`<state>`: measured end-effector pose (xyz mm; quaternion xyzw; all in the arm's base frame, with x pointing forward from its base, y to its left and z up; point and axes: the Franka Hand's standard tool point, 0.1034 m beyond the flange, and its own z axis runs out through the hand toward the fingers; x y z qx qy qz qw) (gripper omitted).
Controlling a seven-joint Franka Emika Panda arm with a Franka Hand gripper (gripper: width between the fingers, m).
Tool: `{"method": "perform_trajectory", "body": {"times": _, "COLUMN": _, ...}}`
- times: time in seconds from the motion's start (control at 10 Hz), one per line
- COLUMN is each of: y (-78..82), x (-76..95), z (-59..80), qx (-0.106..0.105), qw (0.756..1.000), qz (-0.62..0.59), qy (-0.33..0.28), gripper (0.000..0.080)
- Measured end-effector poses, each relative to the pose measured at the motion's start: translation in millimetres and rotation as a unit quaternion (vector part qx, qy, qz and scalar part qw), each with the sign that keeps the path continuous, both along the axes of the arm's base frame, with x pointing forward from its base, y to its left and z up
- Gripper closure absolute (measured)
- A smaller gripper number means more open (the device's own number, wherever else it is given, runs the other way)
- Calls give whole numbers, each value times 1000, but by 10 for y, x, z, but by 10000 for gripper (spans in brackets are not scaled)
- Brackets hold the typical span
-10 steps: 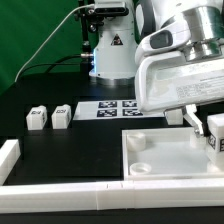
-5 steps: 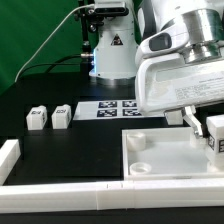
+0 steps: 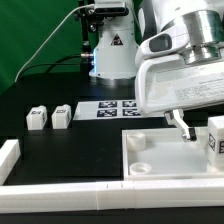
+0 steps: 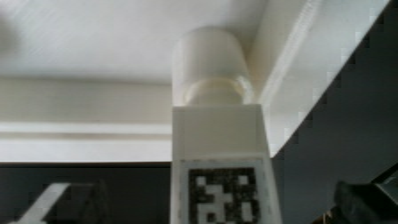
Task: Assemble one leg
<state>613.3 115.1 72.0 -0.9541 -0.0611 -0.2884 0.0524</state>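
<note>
A leg (image 3: 215, 140), a stubby white block with a black-and-white tag, stands at the right edge of the exterior view over the near right corner of the white panel (image 3: 160, 165). My gripper (image 3: 201, 135) is open around it; one finger (image 3: 184, 126) shows to the exterior view's left of the leg, with a gap. In the wrist view the leg (image 4: 221, 140) lies between both dark fingertips (image 4: 375, 196), apart from each. Its round end (image 4: 214, 60) meets the panel's (image 4: 107, 50) raised corner. My gripper (image 4: 217, 206) straddles the tagged end.
Two more legs (image 3: 38, 118) (image 3: 62, 115) stand at the exterior view's left. The marker board (image 3: 113, 108) lies behind the panel. White border bars run along the front (image 3: 110, 190) and the left (image 3: 8, 153). The arm's base (image 3: 110, 50) stands at the back.
The visible finger has moved to the exterior view's left, away from the leg, so the jaws have opened. The leg now shows slightly lower and larger.
</note>
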Motion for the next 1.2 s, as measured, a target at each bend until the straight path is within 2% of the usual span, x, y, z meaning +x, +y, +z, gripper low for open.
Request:
{"method": "perform_trajectory", "body": {"times": 0.6, "y": -4, "x": -1, "z": 5, "qx": -2, "qw": 1000, "qz": 2, "qy": 4, "gripper": 150}}
{"method": "perform_trajectory", "body": {"times": 0.7, "y": -23, "x": 8, "z": 142, "qx": -4, "qw": 1000, "qz": 3, "qy": 15, "gripper": 150}}
{"method": "perform_trajectory", "body": {"times": 0.8, "y": -63, "x": 18, "z": 349, "qx": -6, "qw": 1000, "qz": 3, "qy": 14, "gripper": 150}}
{"method": "perform_trajectory", "body": {"times": 1.0, "y": -91, "x": 6, "z": 582, "qx": -12, "qw": 998, "qz": 8, "qy": 61, "gripper": 150}}
{"method": "perform_trajectory", "body": {"times": 1.1, "y": -67, "x": 53, "z": 649, "qx": -11, "qw": 998, "qz": 8, "qy": 59, "gripper": 150}}
{"method": "perform_trajectory", "body": {"times": 1.2, "y": -75, "x": 34, "z": 588, "qx": -16, "qw": 993, "qz": 13, "qy": 116, "gripper": 150}}
